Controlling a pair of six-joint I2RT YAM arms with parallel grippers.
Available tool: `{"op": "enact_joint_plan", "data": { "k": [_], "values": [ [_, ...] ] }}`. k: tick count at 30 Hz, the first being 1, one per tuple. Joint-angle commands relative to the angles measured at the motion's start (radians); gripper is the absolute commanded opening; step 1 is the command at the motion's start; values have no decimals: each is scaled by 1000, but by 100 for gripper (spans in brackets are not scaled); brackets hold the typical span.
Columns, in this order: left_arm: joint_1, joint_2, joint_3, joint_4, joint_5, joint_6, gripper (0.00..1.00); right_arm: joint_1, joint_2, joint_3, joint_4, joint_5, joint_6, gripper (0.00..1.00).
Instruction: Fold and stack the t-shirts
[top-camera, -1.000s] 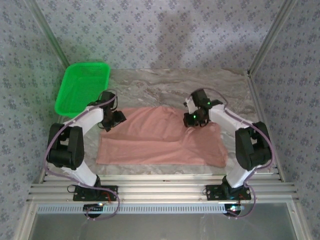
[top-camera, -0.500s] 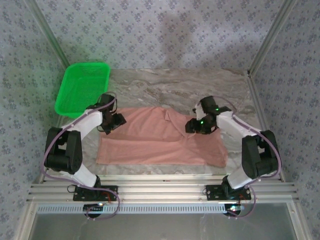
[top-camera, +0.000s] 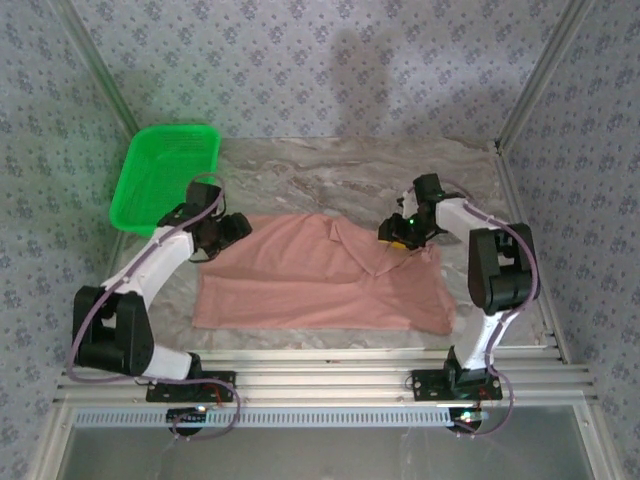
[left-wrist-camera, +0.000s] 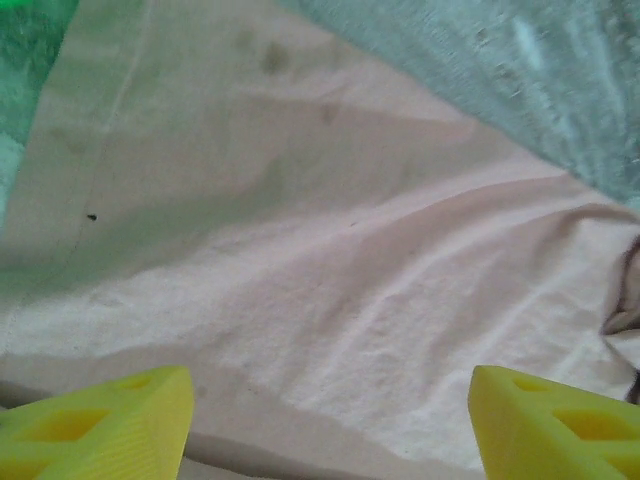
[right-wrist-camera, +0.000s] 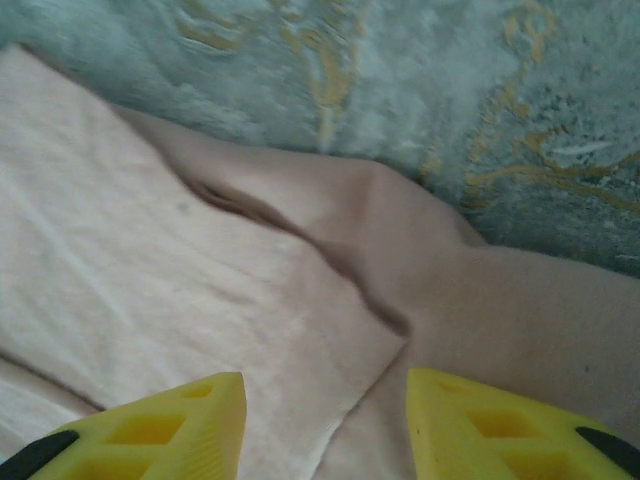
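T-shirt: your pink t-shirt (top-camera: 310, 285) lies in the middle of the top view. It is spread wide and mostly flat on the tabletop (top-camera: 330, 170).
Fold so far: one flap (top-camera: 350, 245) near the shirt's upper middle is turned over onto the body. The rest looks like an open spread with a few shallow wrinkles.
Left end effector: your left end effector (top-camera: 232, 230) is released, its fingers wide apart above the shirt's upper-left corner with nothing between them.
Right end effector: your right end effector (top-camera: 393, 234) is released too. It hangs over the shirt's upper-right part, just above a loose cloth edge, and holds nothing.
Progress: you are early in the task, by my judgement. At most one partial fold is in place.
Left to do: the main folds are not made, and no stack is begun.
Green basket: the green basket (top-camera: 160, 180) sits at the upper left of the frame, beyond the shirt's corner.
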Motion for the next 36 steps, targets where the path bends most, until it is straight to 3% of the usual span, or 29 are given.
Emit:
{"op": "enact_joint_plan", "data": {
  "k": [1, 3, 8, 18, 28, 36],
  "values": [
    [-5, -79, 2, 21, -14, 47, 79, -6, 28, 39, -14, -7, 15, 47],
    [-5, -119, 3, 34, -24, 62, 86, -3, 47, 36, 3, -14, 19, 47],
    [5, -153, 34, 5, -55, 91, 88, -11, 88, 43, 41, -21, 44, 43],
    [48, -110, 46, -41, -79, 117, 87, -21, 75, 81, 10, -13, 34, 12],
    [52, 110, 188, -71, -72, 102, 86, -102, -21, 54, -93, -25, -31, 10],
    [47, 192, 216, -48, -27, 75, 84, -105, 24, 47, -91, -50, -36, 25]
  ]
}}
